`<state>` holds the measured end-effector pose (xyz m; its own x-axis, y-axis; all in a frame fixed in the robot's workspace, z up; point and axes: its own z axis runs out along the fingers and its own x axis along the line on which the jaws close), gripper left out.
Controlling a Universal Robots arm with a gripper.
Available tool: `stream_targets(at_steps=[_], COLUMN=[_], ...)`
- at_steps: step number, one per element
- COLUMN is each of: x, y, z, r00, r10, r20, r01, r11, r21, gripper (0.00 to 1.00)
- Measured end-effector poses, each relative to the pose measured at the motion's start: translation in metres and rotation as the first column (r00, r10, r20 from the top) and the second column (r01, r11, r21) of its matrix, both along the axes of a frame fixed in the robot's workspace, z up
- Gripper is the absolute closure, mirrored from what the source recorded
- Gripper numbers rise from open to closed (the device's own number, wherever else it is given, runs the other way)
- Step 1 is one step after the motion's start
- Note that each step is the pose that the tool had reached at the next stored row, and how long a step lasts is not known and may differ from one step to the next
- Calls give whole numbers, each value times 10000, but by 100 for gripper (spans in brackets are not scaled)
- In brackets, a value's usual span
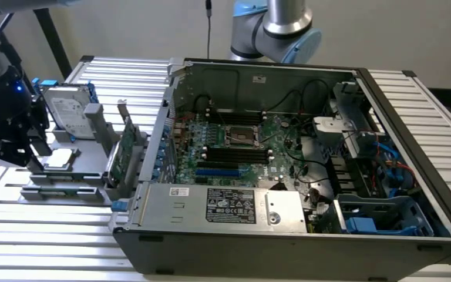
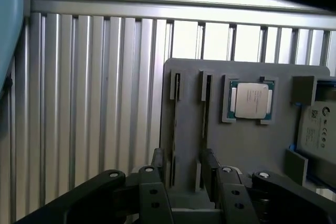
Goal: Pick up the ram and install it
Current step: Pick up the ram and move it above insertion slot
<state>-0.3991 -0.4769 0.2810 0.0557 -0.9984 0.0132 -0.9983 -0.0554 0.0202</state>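
Grey plastic holder point(image 2: 247, 145) on the exterior view's left, beside the open computer case point(image 1: 288, 247): our gripper point(image 2: 184, 158) hangs over it, jaws spread and empty. The ram point(image 2: 175, 87), we judge, stands edge-up in its slot, unlifted; the motherboard point(image 1: 276, 126) slots look bare.

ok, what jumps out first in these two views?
The open computer case dominates the exterior view, its green motherboard exposed inside. On that view's left, a grey parts holder carries a hard drive and an upright expansion card. The gripper hangs open over the holder's slots, close to a loose CPU.
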Motion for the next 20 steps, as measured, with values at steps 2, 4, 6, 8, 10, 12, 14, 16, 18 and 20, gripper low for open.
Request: stream_targets(at_steps=[2, 4, 6, 8, 10, 12, 14, 16, 18, 20], x=[-1, -2, -4, -6, -8, -10, -12, -14, -15, -16], y=[-9, -20, -29, -35, -40, -45, -50, -54, -56, -56], z=[-37, -73, -110, -147, -183, -219, -255, -292, -327, -364], r00=[10000, 10000, 10000, 10000, 10000, 9999, 9999, 9999, 9999, 9999], r10=[36, 61, 77, 88, 100, 110, 121, 130, 141, 155], r20=[1, 0, 2, 2, 0, 1, 1, 1, 1, 1], r01=[-36, -61, -77, -88, -100, -110, -121, -130, -141, -155], r11=[10000, 10000, 10000, 10000, 10000, 9999, 9999, 9999, 9999, 9999], r21=[1, 0, 1, 0, 0, 0, 0, 1, 0, 0], gripper=[58, 58, 58, 58, 58, 58, 58, 58, 58, 58])
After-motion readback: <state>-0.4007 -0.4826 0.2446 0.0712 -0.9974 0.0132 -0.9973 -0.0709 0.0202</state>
